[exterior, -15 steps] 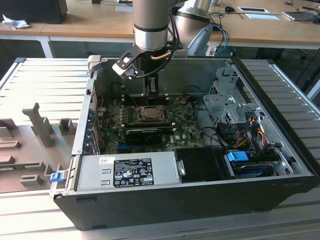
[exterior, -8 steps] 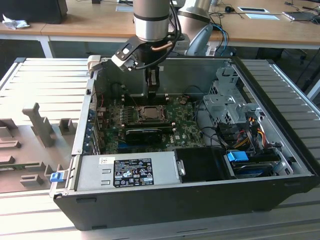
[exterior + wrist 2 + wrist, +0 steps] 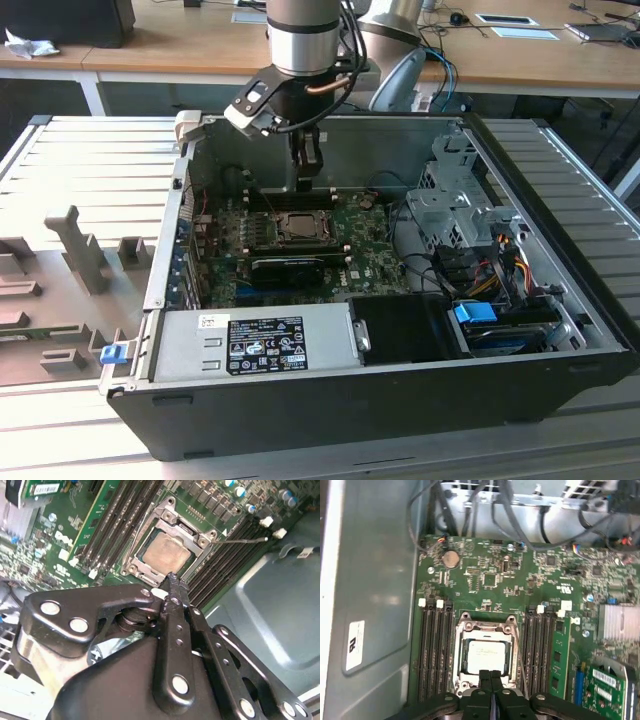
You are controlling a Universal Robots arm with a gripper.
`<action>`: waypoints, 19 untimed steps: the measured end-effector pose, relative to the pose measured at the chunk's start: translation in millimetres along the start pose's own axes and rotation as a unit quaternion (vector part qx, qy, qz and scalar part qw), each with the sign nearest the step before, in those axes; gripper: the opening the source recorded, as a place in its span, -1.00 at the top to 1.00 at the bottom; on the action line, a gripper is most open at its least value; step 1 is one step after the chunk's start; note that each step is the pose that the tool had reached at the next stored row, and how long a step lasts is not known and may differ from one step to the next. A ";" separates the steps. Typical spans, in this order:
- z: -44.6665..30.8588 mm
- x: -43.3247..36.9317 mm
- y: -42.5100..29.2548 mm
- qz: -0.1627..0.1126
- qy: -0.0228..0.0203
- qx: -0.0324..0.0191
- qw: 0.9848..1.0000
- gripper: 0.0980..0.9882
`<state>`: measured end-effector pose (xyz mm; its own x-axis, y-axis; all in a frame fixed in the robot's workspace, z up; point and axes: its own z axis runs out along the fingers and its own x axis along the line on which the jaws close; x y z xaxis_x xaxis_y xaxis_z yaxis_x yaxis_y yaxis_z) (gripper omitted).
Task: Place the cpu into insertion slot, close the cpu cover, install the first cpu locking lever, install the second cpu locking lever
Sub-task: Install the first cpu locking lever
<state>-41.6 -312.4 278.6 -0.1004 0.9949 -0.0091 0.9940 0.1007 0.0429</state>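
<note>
The cpu (image 3: 167, 553) (image 3: 485, 652), a dull silver square, lies in the insertion slot (image 3: 297, 228) on the green board. The silvery cpu cover (image 3: 172, 524) (image 3: 482, 630) lies flat around it, framing the chip in its window. A thin metal lever (image 3: 242, 540) sticks out from one corner of the socket, over the black memory slots. My gripper (image 3: 306, 178) (image 3: 172, 576) (image 3: 491, 676) hangs just above the socket's edge, fingers pressed together and holding nothing.
The open computer case (image 3: 330, 400) walls the board in on all sides. A black plug-in card (image 3: 288, 265) sits in front of the socket. A drive cage (image 3: 450, 200) and cable bundles (image 3: 470, 280) fill the exterior view's right. Memory slots (image 3: 436, 650) flank the socket.
</note>
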 end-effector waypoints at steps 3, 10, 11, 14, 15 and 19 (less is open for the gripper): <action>0.0 0.0 -0.4 -0.021 0.001 0.000 1.000 0.98; 0.0 0.1 -0.8 -0.051 0.002 0.000 0.999 0.98; 0.0 0.1 -0.7 -0.054 0.002 0.000 0.999 0.98; 0.0 0.1 -0.7 -0.058 0.002 -0.001 0.998 0.98; 0.0 0.1 -0.8 -0.060 0.002 -0.001 0.998 0.98; 0.0 0.1 -0.8 -0.084 0.003 -0.001 0.996 0.98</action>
<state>-42.4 -312.4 278.6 -0.2655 0.9641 -0.0098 0.9631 0.2656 0.0431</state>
